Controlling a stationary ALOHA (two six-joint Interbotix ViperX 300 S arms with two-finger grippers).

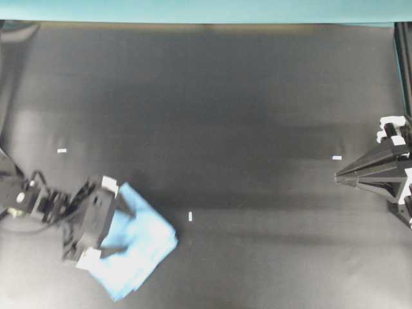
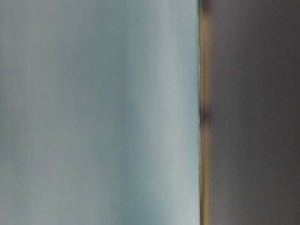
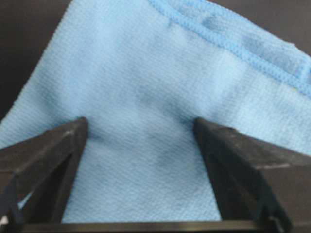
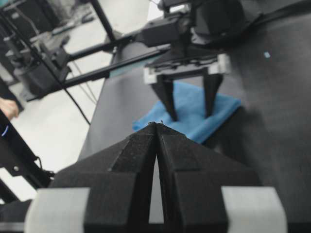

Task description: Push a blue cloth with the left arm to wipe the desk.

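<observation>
The light blue cloth lies at the near left of the black desk. My left gripper is open. Both fingertips are set down on the cloth, spread wide with flat cloth between them. From the right wrist view the left gripper stands over the cloth, fingers pointing down onto it. My right gripper is shut and empty at the desk's right edge, its tip pointing toward the cloth.
A teal strip runs along the far edge of the desk. Small white tape marks lie on the surface. The table-level view is a blur. Black frame bars stand beyond the desk.
</observation>
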